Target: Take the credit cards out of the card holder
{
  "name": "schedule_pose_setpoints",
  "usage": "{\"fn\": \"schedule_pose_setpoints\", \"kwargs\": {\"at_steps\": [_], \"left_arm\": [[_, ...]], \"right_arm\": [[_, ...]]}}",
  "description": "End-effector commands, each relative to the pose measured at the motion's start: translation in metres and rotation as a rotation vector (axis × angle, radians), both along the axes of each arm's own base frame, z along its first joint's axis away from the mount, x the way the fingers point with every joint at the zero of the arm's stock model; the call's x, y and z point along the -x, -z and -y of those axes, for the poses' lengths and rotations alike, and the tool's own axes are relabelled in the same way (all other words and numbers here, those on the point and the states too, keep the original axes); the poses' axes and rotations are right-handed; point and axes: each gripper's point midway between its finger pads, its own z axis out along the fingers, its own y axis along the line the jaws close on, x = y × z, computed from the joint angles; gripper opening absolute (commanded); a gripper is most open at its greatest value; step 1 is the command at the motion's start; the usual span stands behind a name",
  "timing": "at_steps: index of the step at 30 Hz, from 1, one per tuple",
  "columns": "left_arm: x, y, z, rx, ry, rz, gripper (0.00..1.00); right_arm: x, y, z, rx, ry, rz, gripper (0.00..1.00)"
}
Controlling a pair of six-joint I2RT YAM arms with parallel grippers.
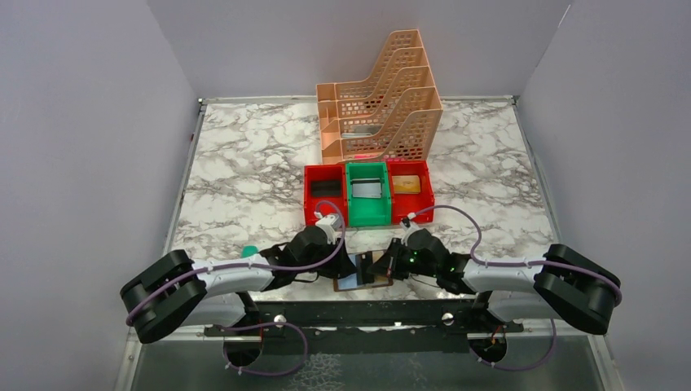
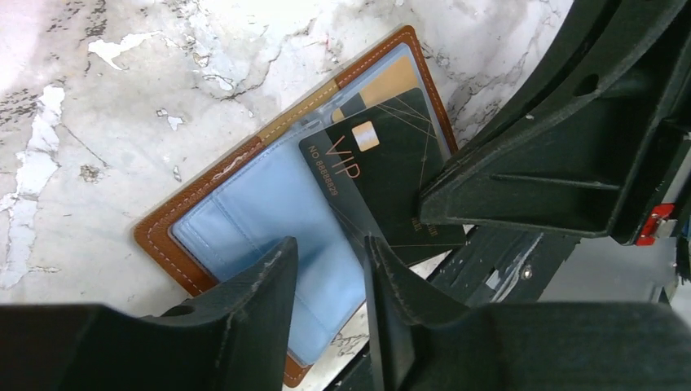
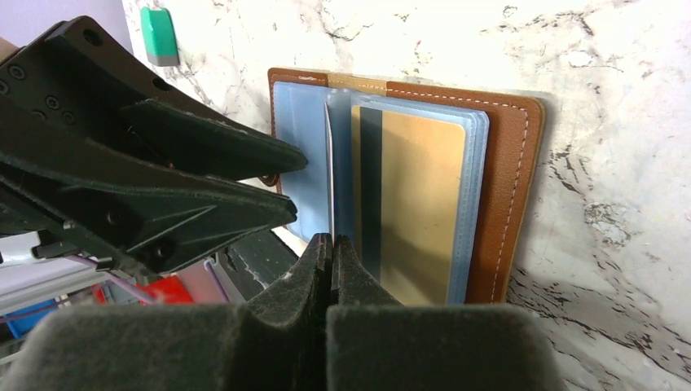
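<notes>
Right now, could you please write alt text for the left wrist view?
An open brown leather card holder lies on the marble table, a black VIP card slanting across its blue sleeves. The left claw hangs open over the holder; the right claw's tip is at the card's edge.

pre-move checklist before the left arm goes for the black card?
1. The card holder lies open on the table: ok.
2. The black VIP card sits askew, part of it past the holder's edge: ok.
3. The left gripper is open, nothing between its fingers: ok.
4. The right gripper is shut at the holder's fold: ok; pinching a sleeve: cannot tell.
5. The gold card is out of its sleeve: not ok, it is inside.
</notes>
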Motion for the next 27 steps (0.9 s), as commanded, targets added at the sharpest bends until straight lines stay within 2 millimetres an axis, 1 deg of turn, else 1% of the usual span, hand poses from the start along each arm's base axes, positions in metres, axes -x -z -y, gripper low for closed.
{"fn": "schedule_pose_setpoints", "kwargs": {"at_steps": [1,3,5,8,12,14,15,17,19,24,26,27], "left_arm": [[-0.002,0.017,-0.011,-0.080,-0.038,-0.023,0.37],[-0.005,0.027,-0.024,-0.153,-0.075,-0.020,0.35],[-0.006,0.032,-0.034,-0.198,-0.105,-0.016,0.32],[-0.005,0.034,-0.042,-0.214,-0.126,-0.015,0.31],[-0.004,0.030,-0.047,-0.195,-0.140,-0.007,0.31],[-0.004,0.023,-0.045,-0.166,-0.140,0.007,0.32],[-0.005,0.018,-0.042,-0.145,-0.139,0.015,0.34],[-0.007,0.007,-0.039,-0.104,-0.145,0.031,0.42],[-0.010,-0.007,-0.034,-0.054,-0.147,0.056,0.45],[-0.015,-0.040,-0.021,0.056,-0.118,0.137,0.46],[-0.016,-0.048,-0.017,0.083,-0.108,0.154,0.58],[-0.016,-0.052,-0.014,0.098,-0.096,0.164,0.60]], "right_arm": [[-0.002,-0.002,0.000,-0.006,0.005,0.002,0.01],[-0.004,-0.002,0.002,0.013,0.019,0.007,0.01],[-0.007,-0.002,0.007,0.032,0.045,0.013,0.01],[-0.009,-0.002,0.014,0.034,0.079,0.024,0.01],[-0.008,-0.011,0.016,-0.015,0.082,0.059,0.01],[-0.007,-0.017,0.016,-0.047,0.074,0.079,0.01],[-0.007,-0.019,0.016,-0.058,0.073,0.086,0.01],[-0.006,-0.019,0.018,-0.068,0.077,0.095,0.01],[-0.005,-0.022,0.018,-0.087,0.073,0.113,0.01],[-0.002,-0.034,0.018,-0.156,0.031,0.202,0.01],[-0.001,-0.042,0.016,-0.175,0.005,0.244,0.01],[0.000,-0.044,0.016,-0.180,-0.007,0.260,0.01]]}}
